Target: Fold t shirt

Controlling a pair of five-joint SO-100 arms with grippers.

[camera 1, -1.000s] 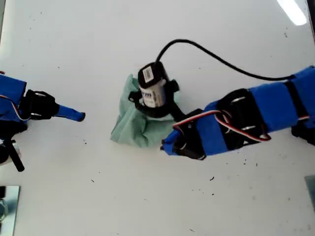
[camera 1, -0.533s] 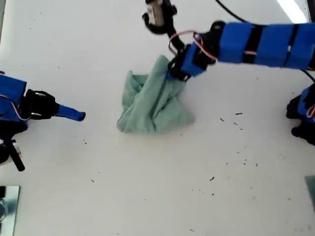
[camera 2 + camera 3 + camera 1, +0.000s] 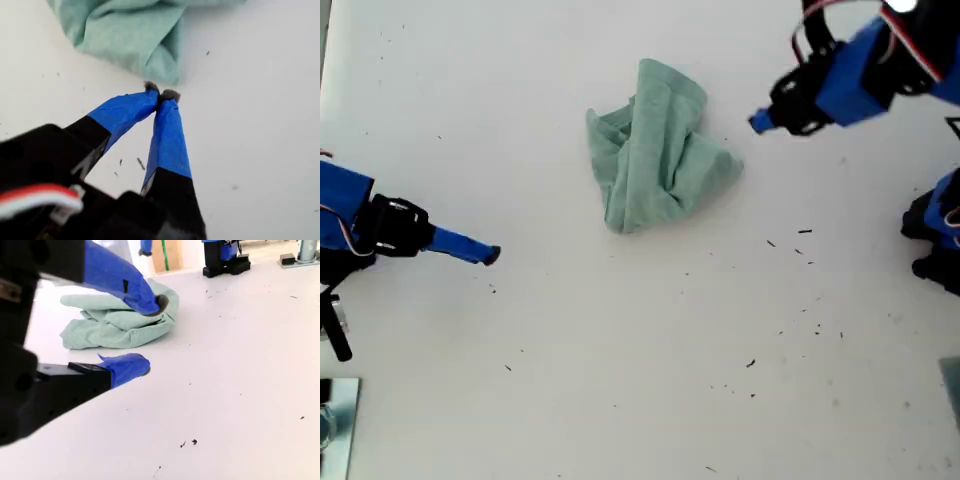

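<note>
The t shirt point(image 3: 655, 150) lies crumpled in a pale green heap on the white table, above the exterior view's middle. My first gripper point(image 3: 757, 122) hangs just off the heap's edge on the exterior view's right, apart from the cloth. In the first wrist view its blue fingertips point(image 3: 162, 93) meet, shut on nothing, with the t shirt point(image 3: 130, 30) just beyond them. My second gripper point(image 3: 492, 256) lies low at the exterior view's left, pointing toward the heap from a distance. Its jaws point(image 3: 149, 336) stand open and empty, with the t shirt point(image 3: 115, 327) well ahead.
An arm base point(image 3: 932, 240) stands at the exterior view's right edge. Small dark specks point(image 3: 805, 232) dot the table below the heap's right. A metal piece point(image 3: 335, 410) sits at the exterior view's bottom left corner. Stands and a cardboard piece point(image 3: 167, 255) show far behind the table.
My first gripper pulled the t shirt toward the exterior view's top, let it go and drew off to the upper right. The heap now lies higher and further right. My second gripper rose slightly.
</note>
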